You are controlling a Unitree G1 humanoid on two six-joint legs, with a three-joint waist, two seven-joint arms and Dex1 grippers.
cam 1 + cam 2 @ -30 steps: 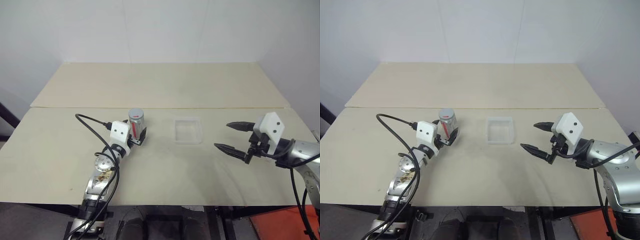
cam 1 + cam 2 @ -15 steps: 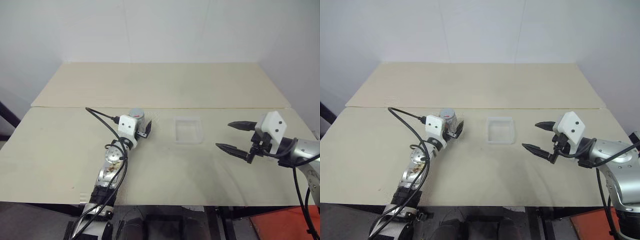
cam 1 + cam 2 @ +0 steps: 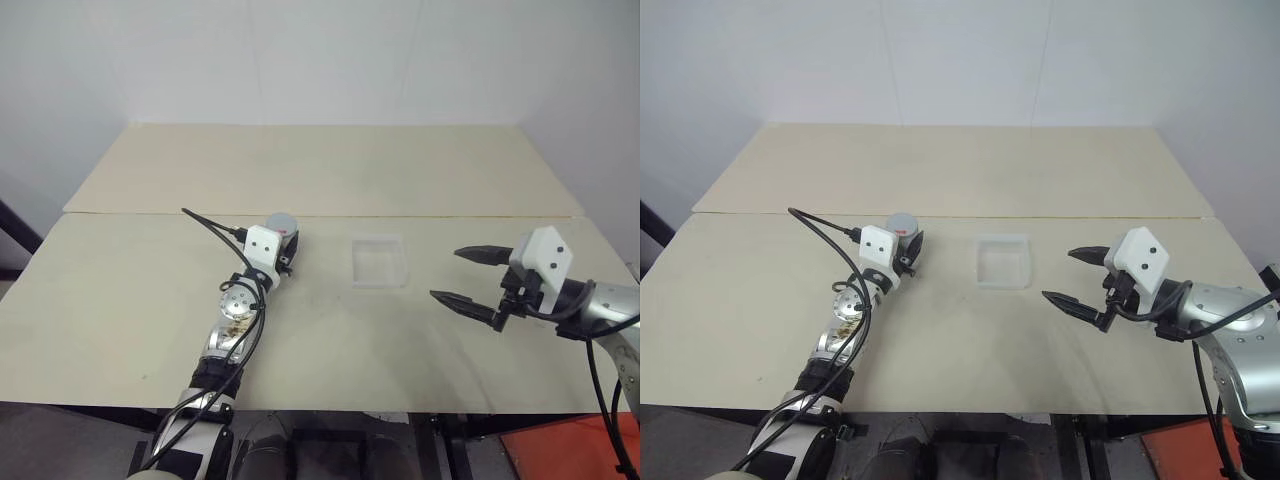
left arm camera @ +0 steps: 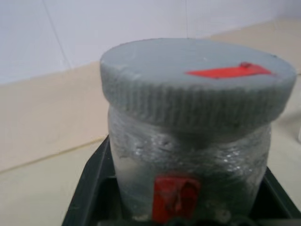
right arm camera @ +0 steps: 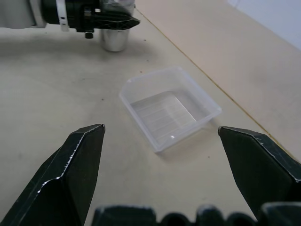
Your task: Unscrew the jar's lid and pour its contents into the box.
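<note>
The silvery-grey jar [image 3: 282, 224] stands upright on the table, left of the clear box [image 3: 380, 262]. Its lid [image 4: 197, 77] is screwed on, with a red mark across the top, and a red label [image 4: 176, 197] runs down the jar's side. My left gripper [image 3: 286, 252] is shut on the jar's lower body, a black finger [image 4: 89, 188] on each side. The contents are hidden inside. My right gripper [image 3: 466, 275] hangs open to the right of the box, nothing between its fingers [image 5: 75, 165]. From the right wrist, the box [image 5: 169, 113] looks empty and the jar [image 5: 115, 40] lies beyond it.
Two pale wooden table tops meet at a seam [image 3: 420, 216] just behind the jar and box. A black cable [image 3: 212, 226] loops off my left wrist. White walls close in behind the far table top [image 3: 330, 165].
My left gripper has pushed forward around the jar and shut on it, and the arm has straightened behind it. The right arm and the box have not moved.
</note>
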